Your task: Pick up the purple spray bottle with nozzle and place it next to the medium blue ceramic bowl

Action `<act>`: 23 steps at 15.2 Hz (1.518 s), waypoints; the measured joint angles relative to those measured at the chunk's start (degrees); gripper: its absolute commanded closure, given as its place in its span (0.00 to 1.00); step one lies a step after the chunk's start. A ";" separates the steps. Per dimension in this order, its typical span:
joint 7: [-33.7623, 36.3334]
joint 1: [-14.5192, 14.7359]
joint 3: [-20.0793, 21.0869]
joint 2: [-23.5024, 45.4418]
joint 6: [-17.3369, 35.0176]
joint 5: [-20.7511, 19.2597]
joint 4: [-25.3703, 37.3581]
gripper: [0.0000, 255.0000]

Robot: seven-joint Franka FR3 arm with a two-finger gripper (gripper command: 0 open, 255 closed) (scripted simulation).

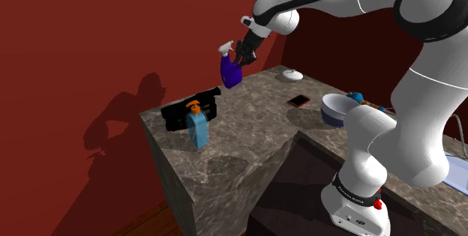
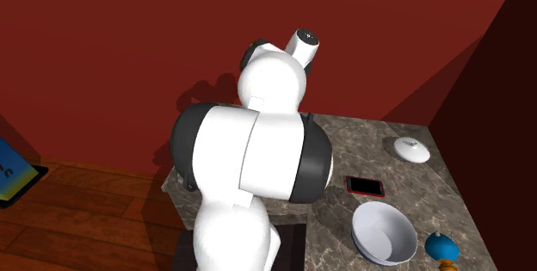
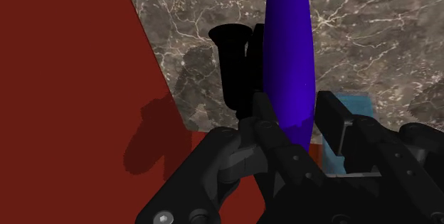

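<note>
Purple spray bottle (image 1: pixel 231 72) held above the stone counter (image 1: pixel 240 133).
The gripper (image 3: pixel 295 112) clamped both fingers on the bottle's body, which ran out past their tips toward the counter.

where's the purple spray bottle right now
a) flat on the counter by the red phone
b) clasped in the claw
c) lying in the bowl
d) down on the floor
b: the wrist view shows the claw shut on the purple spray bottle, and in the shoulder view the bottle sits at the arm's end, well apart from the bowl and the red phone.
</note>
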 measured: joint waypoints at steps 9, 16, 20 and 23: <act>4.96 -1.94 3.05 -3.12 -5.46 -5.18 4.78 1.00; 7.23 -2.46 4.20 -3.86 -10.32 -6.83 9.51 1.00; 8.26 -2.55 4.58 -3.95 -13.28 -7.34 12.55 1.00; 8.86 -2.56 4.69 -3.91 -15.58 -7.56 14.92 1.00</act>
